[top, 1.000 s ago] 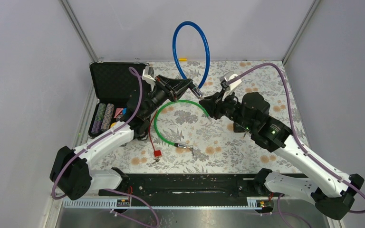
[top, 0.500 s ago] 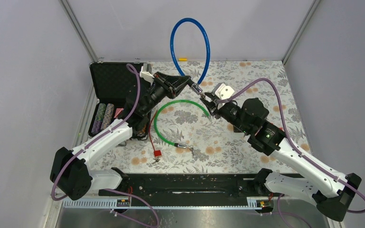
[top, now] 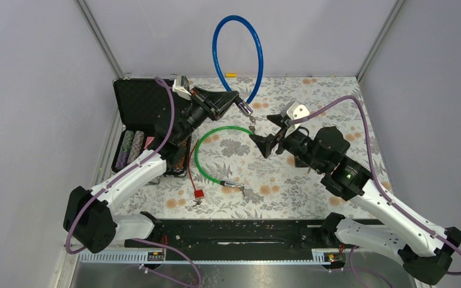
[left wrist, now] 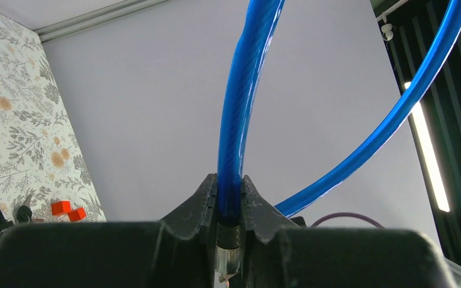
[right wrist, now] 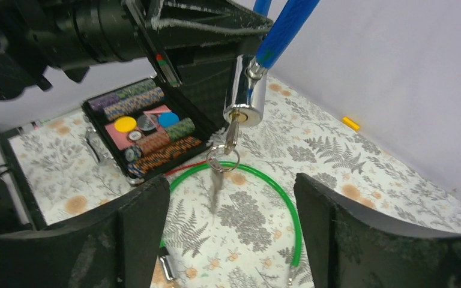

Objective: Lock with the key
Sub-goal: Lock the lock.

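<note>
Blue lock [top: 214,48] held high in left fingers [left wrist: 199,201]; right fingers [right wrist: 135,234] spread wide.

We see the blue cable lock [left wrist: 238,120] raised off the table as an upright loop, standing above and behind the green cable [top: 228,128]. Its shiny metal cylinder [right wrist: 244,96] hangs at the loop's lower end, its keyhole face tilted down towards the green cable. A key [right wrist: 232,133] sits in that keyhole, and from it dangle a ring [right wrist: 222,157] and a second key [right wrist: 216,183], just over the green cable's arc.
</note>
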Motion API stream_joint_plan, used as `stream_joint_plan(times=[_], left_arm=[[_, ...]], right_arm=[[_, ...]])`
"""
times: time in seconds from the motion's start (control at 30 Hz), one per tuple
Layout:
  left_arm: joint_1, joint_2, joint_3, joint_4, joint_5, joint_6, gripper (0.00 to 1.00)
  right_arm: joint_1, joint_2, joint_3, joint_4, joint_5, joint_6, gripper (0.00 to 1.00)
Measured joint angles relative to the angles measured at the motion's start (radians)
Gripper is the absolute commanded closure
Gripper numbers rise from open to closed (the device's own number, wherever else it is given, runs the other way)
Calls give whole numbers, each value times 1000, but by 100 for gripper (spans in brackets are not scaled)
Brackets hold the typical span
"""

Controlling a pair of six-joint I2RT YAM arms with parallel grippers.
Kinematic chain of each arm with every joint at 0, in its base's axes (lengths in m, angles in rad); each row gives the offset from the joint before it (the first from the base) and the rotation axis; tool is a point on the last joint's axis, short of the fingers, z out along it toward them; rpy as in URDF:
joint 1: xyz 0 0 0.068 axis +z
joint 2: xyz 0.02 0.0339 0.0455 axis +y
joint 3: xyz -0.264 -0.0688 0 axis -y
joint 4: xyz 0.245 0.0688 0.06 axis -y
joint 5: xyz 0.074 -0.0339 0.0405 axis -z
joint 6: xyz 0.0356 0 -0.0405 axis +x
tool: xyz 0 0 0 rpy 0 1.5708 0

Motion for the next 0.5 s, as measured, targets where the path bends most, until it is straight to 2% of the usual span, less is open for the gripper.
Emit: stream_joint_plan(times=[0.03, 0.2, 0.37, 0.5], left_arm=[[0, 0, 0, 5, 3, 5, 100], [1, 0, 0, 32, 21, 25, 100], [1, 0, 0, 46, 32, 33, 100], [1, 0, 0, 46, 34, 35, 100]], right_arm=[[0, -2, 4, -3, 0, 17, 29], [0, 7, 51, -19, 1, 135, 33], [0, 32, 64, -18, 29, 203, 50], [0, 89, 102, -19, 32, 228, 57]])
